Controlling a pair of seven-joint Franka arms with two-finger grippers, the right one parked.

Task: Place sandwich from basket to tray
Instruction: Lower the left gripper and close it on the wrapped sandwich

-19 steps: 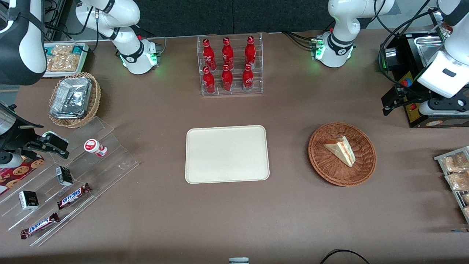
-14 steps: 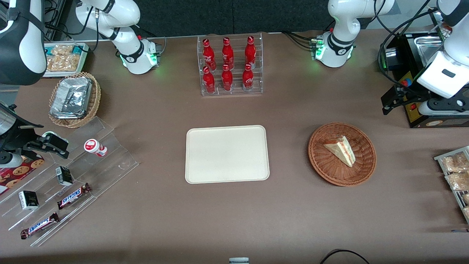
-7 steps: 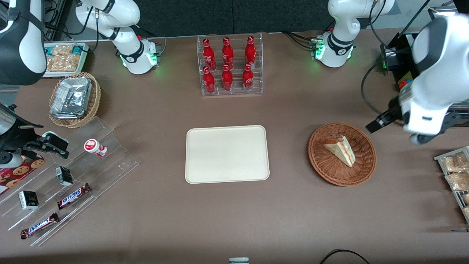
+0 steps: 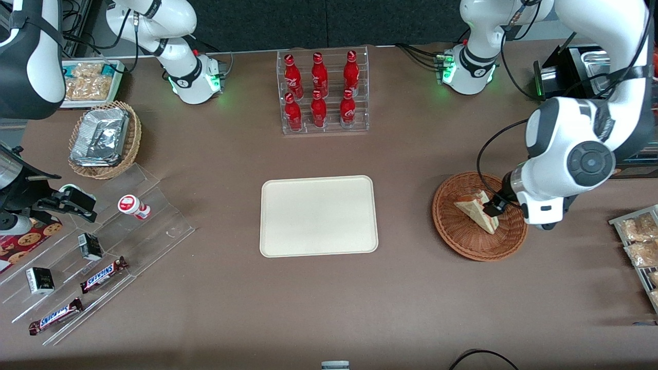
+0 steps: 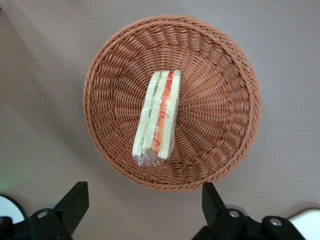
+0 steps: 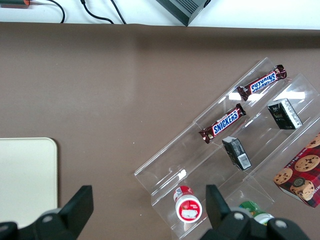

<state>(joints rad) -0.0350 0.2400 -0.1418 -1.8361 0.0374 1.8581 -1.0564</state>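
Now gripper (image 5: 142, 210) spread wide above basket (image 4: 462, 244); one sandwich (image 5: 157, 117) inside; one tray (image 4: 318, 216) at basket's 9 o'clock

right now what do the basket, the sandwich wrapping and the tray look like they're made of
Basket: woven wicker, reddish-brown and matte; the ribbed weave shows clearly.
Sandwich: pale bread with red and green layers, seemingly in thin clear film, judging by glossy crinkles at one end.
Tray: probably plastic, a smooth, matte cream surface with a low moulded rim.
The open gripper hangs above the basket.
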